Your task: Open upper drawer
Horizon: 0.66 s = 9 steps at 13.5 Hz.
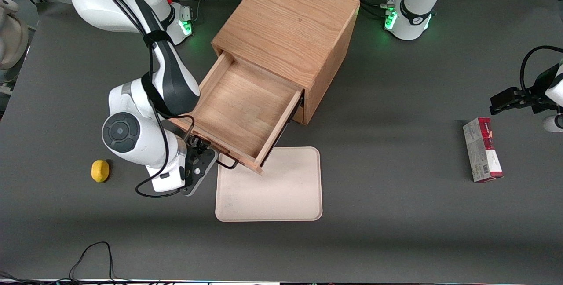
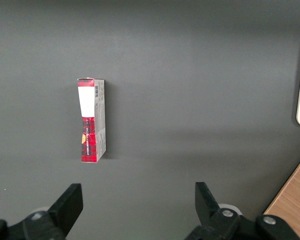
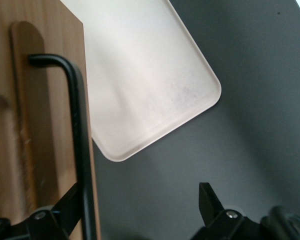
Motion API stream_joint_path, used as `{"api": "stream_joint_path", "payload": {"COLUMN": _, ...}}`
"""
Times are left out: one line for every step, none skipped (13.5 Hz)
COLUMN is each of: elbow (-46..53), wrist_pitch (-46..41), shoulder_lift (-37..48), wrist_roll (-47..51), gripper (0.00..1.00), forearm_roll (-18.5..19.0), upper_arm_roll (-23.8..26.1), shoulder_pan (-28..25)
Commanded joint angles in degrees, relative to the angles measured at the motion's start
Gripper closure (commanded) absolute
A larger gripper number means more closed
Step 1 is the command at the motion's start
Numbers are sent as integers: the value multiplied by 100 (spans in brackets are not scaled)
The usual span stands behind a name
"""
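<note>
The upper drawer (image 1: 239,109) stands pulled far out of the wooden cabinet (image 1: 286,25), and its shallow box interior shows nothing inside. Its black wire handle (image 1: 226,164) sticks out from the drawer front over a corner of the tray. My right gripper (image 1: 206,151) is at the handle's end toward the working arm. In the right wrist view the gripper (image 3: 140,192) is open. The handle bar (image 3: 77,125) runs along the drawer front (image 3: 35,100) and passes close beside one finger (image 3: 70,200). The gap between the fingers shows the bar at its left side and table surface beyond.
A beige tray (image 1: 281,188) (image 3: 140,75) lies flat on the table in front of the drawer, partly under its front edge. A lemon (image 1: 100,170) sits toward the working arm's end. A red and white box (image 1: 481,148) (image 2: 92,120) lies toward the parked arm's end.
</note>
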<state>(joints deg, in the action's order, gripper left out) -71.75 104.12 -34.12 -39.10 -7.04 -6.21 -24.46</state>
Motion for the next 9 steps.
{"api": "stream_joint_path", "payload": {"elbow": 574, "wrist_pitch": -655, "shoulder_lift": 46, "wrist_roll": 131, "gripper": 0, "forearm_roll": -35, "upper_arm_roll": 32, "shoulder_pan": 73}}
{"api": "stream_joint_path", "payload": {"elbow": 644, "wrist_pitch": -778, "shoulder_lift": 63, "wrist_roll": 131, "gripper": 0, "forearm_roll": -35, "upper_arm_roll": 24, "shoulder_pan": 73}}
{"api": "stream_joint_path", "payload": {"elbow": 723, "wrist_pitch": -883, "shoulder_lift": 90, "wrist_roll": 140, "gripper": 0, "forearm_roll": -43, "upper_arm_roll": 6, "shoulder_pan": 82}}
{"api": "stream_joint_path", "payload": {"elbow": 767, "wrist_pitch": -954, "shoulder_lift": 151, "wrist_roll": 157, "gripper": 0, "forearm_roll": -35, "upper_arm_roll": -20, "shoulder_pan": 82}}
{"api": "stream_joint_path", "payload": {"elbow": 768, "wrist_pitch": -990, "shoulder_lift": 230, "wrist_roll": 227, "gripper": 0, "forearm_roll": -35, "upper_arm_roll": -47, "shoulder_pan": 82}}
{"api": "stream_joint_path", "payload": {"elbow": 768, "wrist_pitch": -999, "shoulder_lift": 335, "wrist_roll": 332, "gripper": 0, "forearm_roll": -35, "upper_arm_roll": -47, "shoulder_pan": 134}}
{"api": "stream_joint_path", "payload": {"elbow": 768, "wrist_pitch": -1068, "shoulder_lift": 440, "wrist_roll": 542, "gripper": 0, "forearm_roll": -26, "upper_arm_roll": -56, "shoulder_pan": 161}}
{"api": "stream_joint_path", "payload": {"elbow": 768, "wrist_pitch": -1156, "shoulder_lift": 581, "wrist_roll": 909, "gripper": 0, "forearm_roll": -26, "upper_arm_roll": -73, "shoulder_pan": 187}}
{"api": "stream_joint_path", "payload": {"elbow": 759, "wrist_pitch": -1253, "shoulder_lift": 721, "wrist_roll": 1392, "gripper": 0, "forearm_roll": -8, "upper_arm_roll": -73, "shoulder_pan": 292}}
